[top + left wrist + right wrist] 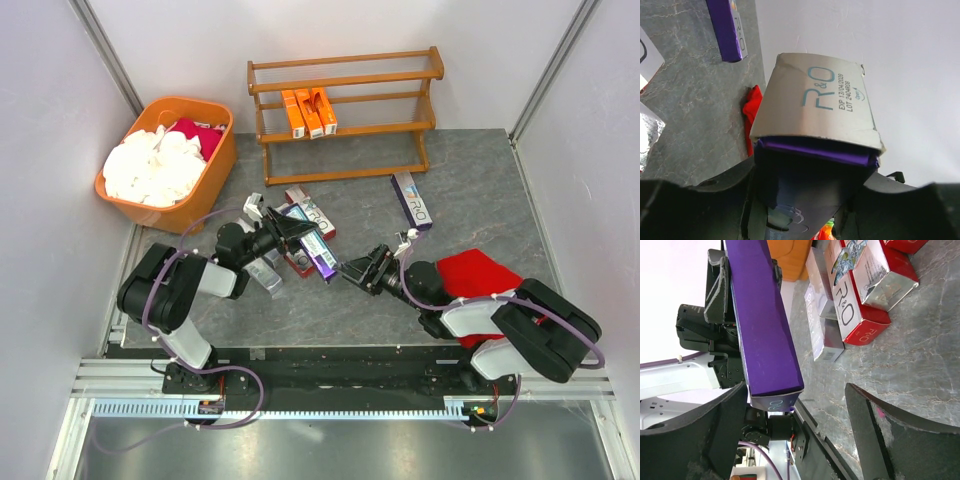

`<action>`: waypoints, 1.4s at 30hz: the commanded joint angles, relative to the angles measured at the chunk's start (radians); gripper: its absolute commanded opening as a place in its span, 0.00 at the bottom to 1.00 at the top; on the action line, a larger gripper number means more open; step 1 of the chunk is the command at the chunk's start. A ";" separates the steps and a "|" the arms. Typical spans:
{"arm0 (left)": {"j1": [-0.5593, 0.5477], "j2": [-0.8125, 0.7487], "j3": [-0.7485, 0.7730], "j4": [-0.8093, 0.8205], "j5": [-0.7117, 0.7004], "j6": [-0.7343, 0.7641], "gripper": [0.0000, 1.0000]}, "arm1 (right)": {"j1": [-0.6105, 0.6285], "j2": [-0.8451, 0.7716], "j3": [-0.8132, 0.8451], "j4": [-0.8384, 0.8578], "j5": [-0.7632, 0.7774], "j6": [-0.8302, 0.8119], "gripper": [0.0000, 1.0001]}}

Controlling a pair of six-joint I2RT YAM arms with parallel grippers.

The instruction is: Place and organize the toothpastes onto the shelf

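Observation:
My left gripper [285,232] is shut on a purple-and-white toothpaste carton [316,248], held above the table; the left wrist view shows its white end flap [817,107] sticking out of the jaws. My right gripper [352,270] stands open at the carton's free end. In the right wrist view that purple end [771,365] lies beside one finger [725,432], with a wide gap to the other finger [875,435]. The shelf [345,70] stands at the back with three orange toothpastes [308,112] on its middle tier.
Red-and-silver and grey cartons [300,212] lie in a loose pile under the left gripper. One purple-and-white carton [412,200] lies in front of the shelf. An orange tub [205,195] of white cloths sits back left. A red cloth [480,272] lies by the right arm.

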 commanded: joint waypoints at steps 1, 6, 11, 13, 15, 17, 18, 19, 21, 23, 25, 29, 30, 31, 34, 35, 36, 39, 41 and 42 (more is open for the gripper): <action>-0.024 -0.009 0.014 0.325 0.000 -0.037 0.52 | 0.014 0.025 0.036 0.101 0.013 -0.028 0.86; -0.070 0.019 0.042 0.362 -0.026 -0.052 0.52 | 0.061 0.111 0.066 0.206 0.013 -0.003 0.84; -0.090 0.019 0.054 0.360 -0.042 -0.051 0.52 | 0.069 0.148 0.031 0.344 0.028 0.040 0.67; -0.089 0.016 0.048 0.362 -0.048 -0.049 0.52 | 0.069 0.140 0.016 0.350 0.039 0.047 0.58; -0.089 0.016 0.043 0.362 -0.052 -0.046 0.53 | 0.071 0.114 0.002 0.349 0.050 0.052 0.52; -0.089 0.019 0.037 0.368 -0.054 -0.044 0.55 | 0.071 0.076 -0.007 0.327 0.064 0.054 0.47; -0.087 0.021 0.036 0.371 -0.053 -0.038 0.57 | 0.071 0.062 -0.007 0.310 0.064 0.049 0.46; -0.087 0.019 0.037 0.371 -0.046 -0.034 0.61 | 0.071 0.048 -0.003 0.295 0.065 0.043 0.45; -0.083 0.024 0.037 0.369 -0.031 -0.021 0.75 | 0.069 0.001 0.005 0.229 0.074 0.021 0.45; -0.073 0.022 0.031 0.356 -0.022 -0.011 0.99 | 0.066 -0.044 0.016 0.148 0.088 -0.002 0.44; -0.066 0.014 0.013 0.334 -0.016 0.011 1.00 | 0.056 -0.085 0.028 0.082 0.102 -0.019 0.44; -0.037 -0.038 -0.018 0.227 -0.008 0.072 1.00 | -0.004 -0.120 0.052 -0.062 0.111 -0.052 0.44; -0.037 -0.070 -0.026 0.154 -0.011 0.109 1.00 | -0.038 -0.120 0.062 -0.079 0.098 -0.068 0.44; -0.035 -0.091 -0.029 0.117 -0.013 0.129 1.00 | -0.056 -0.116 0.089 -0.101 0.087 -0.077 0.44; -0.035 -0.188 -0.033 -0.060 -0.028 0.219 1.00 | -0.118 -0.091 0.147 -0.150 0.049 -0.114 0.44; -0.035 -0.215 -0.033 -0.106 -0.036 0.273 1.00 | -0.145 -0.084 0.164 -0.159 0.042 -0.123 0.44; -0.037 -0.248 -0.027 -0.229 -0.054 0.302 1.00 | -0.158 -0.075 0.180 -0.164 0.033 -0.134 0.44; -0.037 -0.369 -0.009 -0.402 -0.103 0.423 1.00 | -0.204 -0.035 0.270 -0.213 0.012 -0.183 0.44; -0.037 -0.449 -0.001 -0.538 -0.132 0.492 1.00 | -0.239 0.005 0.347 -0.266 0.004 -0.213 0.44; -0.035 -0.470 0.006 -0.574 -0.155 0.511 1.00 | -0.251 0.024 0.373 -0.277 0.001 -0.219 0.44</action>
